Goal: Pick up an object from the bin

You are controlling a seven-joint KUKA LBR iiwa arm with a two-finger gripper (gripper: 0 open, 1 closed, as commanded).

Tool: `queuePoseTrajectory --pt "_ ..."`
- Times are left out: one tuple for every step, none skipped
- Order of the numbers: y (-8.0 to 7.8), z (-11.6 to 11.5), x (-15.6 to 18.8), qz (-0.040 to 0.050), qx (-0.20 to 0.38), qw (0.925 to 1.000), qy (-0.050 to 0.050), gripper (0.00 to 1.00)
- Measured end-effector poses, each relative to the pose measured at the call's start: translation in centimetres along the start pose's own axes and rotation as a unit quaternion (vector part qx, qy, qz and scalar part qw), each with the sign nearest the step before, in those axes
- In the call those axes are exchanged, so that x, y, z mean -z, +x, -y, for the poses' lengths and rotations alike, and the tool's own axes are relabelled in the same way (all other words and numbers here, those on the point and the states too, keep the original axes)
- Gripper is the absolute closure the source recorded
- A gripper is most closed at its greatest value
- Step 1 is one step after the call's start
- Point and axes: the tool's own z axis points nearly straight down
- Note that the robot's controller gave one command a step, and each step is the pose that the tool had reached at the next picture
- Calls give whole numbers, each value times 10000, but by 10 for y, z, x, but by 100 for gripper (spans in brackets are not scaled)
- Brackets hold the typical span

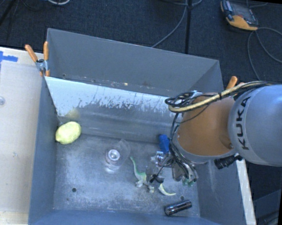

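**Green-and-white curly piece (140,173) lies under the gripper (160,171)**

It rests on the bin (92,206) floor, right of centre, the gripper low over it. I cannot tell whether the claw is released or clenched. A black cylinder (178,207) lies nearby, and a clear cup (113,157) further left.

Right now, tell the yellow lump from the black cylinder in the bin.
The yellow lump is pale and rounded; the black cylinder is dark, slim and long. The lump sits at the left of the bin, near the back wall; the cylinder lies on its side at the front right. Both rest loose on the floor.
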Motion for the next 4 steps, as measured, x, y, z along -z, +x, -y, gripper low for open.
queuePoseTrajectory --pt "0 0 0 0 -5 10000 -1 0" --pt "0 0 0 0 -5 10000 -1 0" --pt "-10 26 -61 -5 -733 9973 -4 100" --pt "-10 26 -61 -5 -733 9973 -4 100"
